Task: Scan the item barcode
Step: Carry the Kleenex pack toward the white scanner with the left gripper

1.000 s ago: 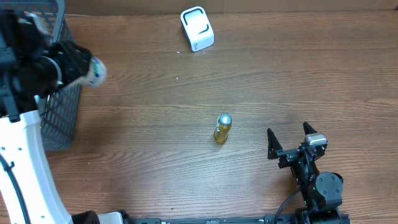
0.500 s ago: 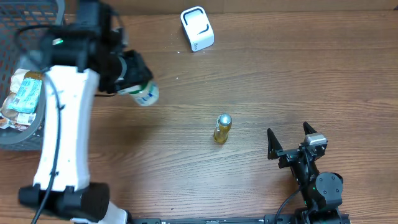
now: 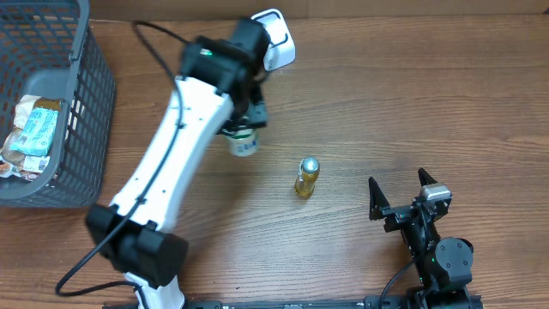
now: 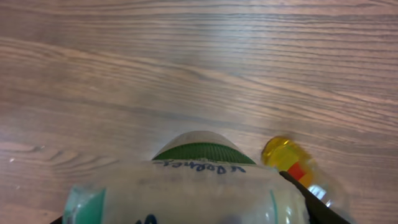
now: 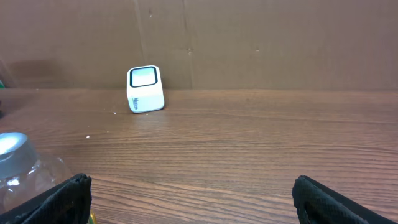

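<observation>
**Desk:** Where's the item now?

**Operator:** I've got the green-capped bottle (image 3: 244, 144) clamped in the left gripper (image 3: 246, 127), out over the middle of the table (image 3: 429, 103). It sits between the white scanner (image 3: 273, 39) and the small yellow bottle (image 3: 306, 176). A second ago it was at the rim of the basket (image 3: 90, 129), and it has swung right since.

**Desk:** And the other arm?

**Operator:** The right gripper (image 3: 400, 190) hasn't budged at the near edge. Its fingers are spread wide, holding nothing.

Grey mesh basket (image 3: 96, 103) at table (image 3: 412, 103) left edge, snack packet (image 3: 34, 129) inside; cardboard wall (image 5: 280, 43) behind.
</observation>
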### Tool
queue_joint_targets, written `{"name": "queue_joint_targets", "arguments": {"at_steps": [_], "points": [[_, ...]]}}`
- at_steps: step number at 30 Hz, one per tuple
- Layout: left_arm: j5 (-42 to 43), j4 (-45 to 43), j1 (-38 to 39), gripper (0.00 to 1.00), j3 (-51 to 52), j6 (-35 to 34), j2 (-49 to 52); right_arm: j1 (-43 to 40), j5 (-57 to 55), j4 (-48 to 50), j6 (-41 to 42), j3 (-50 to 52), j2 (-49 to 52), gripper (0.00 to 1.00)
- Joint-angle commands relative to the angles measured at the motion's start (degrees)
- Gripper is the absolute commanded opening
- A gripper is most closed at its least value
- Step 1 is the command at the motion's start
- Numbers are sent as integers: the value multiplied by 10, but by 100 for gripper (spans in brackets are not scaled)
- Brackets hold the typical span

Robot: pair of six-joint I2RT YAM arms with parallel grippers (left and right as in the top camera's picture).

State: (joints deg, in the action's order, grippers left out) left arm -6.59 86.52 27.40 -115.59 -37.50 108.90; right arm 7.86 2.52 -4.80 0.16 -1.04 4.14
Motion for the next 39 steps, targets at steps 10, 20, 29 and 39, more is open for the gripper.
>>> {"name": "queue_joint_targets", "arguments": {"at_steps": [10, 20, 29, 39], "points": [[-67, -42, 84, 4, -7, -52, 67, -2, -5, 1, -2, 5, 1, 100], [-89, -67, 89, 5, 5, -26, 75, -2, -5, 1, -2, 5, 1, 100], [-90, -150, 92, 4, 84, -23, 75, -2, -5, 1, -2, 5, 1, 100], [-100, -213, 90, 4, 140, -15, 75, -2, -5, 1, -2, 5, 1, 100]]}}
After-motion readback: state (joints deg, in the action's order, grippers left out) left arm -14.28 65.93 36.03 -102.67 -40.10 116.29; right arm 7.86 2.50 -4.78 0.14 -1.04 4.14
